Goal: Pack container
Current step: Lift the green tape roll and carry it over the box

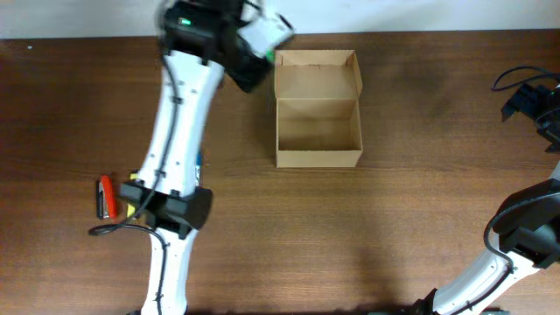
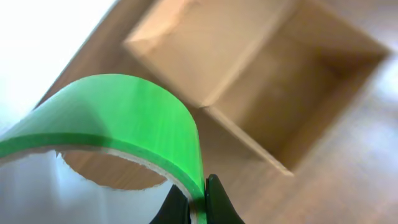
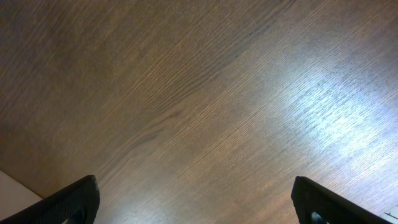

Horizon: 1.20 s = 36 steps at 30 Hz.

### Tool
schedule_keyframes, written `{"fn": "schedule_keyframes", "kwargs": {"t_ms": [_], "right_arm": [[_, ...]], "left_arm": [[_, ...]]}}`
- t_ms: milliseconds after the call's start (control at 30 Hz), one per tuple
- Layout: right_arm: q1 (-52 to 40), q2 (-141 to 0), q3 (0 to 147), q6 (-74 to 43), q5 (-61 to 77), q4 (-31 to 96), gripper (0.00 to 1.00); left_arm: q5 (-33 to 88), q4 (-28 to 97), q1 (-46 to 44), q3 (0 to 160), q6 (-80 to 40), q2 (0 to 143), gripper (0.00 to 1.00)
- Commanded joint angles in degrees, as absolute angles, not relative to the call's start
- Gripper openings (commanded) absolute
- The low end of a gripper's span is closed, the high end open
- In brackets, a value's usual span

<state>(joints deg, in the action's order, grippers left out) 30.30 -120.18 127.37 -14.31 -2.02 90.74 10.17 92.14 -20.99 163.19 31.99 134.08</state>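
Container (image 1: 318, 122) sits on dark wood tabletop (image 1: 411, 219), between both arms and nearer left one. Flap lid open, folded back on far side; inside bare. Left tool (image 2: 198, 204) just beside container's far-left corner, clamped on wall of green tape roll (image 2: 134, 115). Right tool (image 3: 196, 202) well right of container, fingers spread wide with nothing between them, bare tabletop beneath. Red item (image 1: 106, 196) well left of container, partly under left arm.
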Motion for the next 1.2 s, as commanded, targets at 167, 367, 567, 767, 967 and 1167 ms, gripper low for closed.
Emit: {"fn": "schedule_keyframes", "kwargs": {"t_ms": [167, 367, 567, 767, 967, 1167], "right_arm": [[30.39, -119.52, 127.0, -13.96, -1.67, 90.91, 0.99], [30.41, -119.52, 127.0, -13.96, -0.4, 90.91, 0.99], [30.41, -119.52, 127.0, -13.96, 0.01, 90.94, 0.99], [30.41, -119.52, 127.0, -13.96, 0.03, 90.94, 1.0], [30.39, -119.52, 127.0, -13.96, 0.05, 90.96, 0.99], [30.39, -119.52, 127.0, -13.96, 0.34, 91.05, 1.0]], "left_arm": [[16.78, 94.04, -27.94, 164.16, 38.72, 134.04, 0.01], [17.39, 95.24, -29.69, 160.22, 39.86, 134.04, 0.01], [11.44, 94.76, -32.71, 155.7, 39.64, 134.04, 0.01], [5.61, 92.97, -36.14, 153.12, 39.51, 134.15, 0.01], [3.09, 91.48, -36.86, 150.34, 39.51, 135.26, 0.01], [1.65, 89.36, -36.86, 149.8, 39.55, 137.86, 0.01]]}}
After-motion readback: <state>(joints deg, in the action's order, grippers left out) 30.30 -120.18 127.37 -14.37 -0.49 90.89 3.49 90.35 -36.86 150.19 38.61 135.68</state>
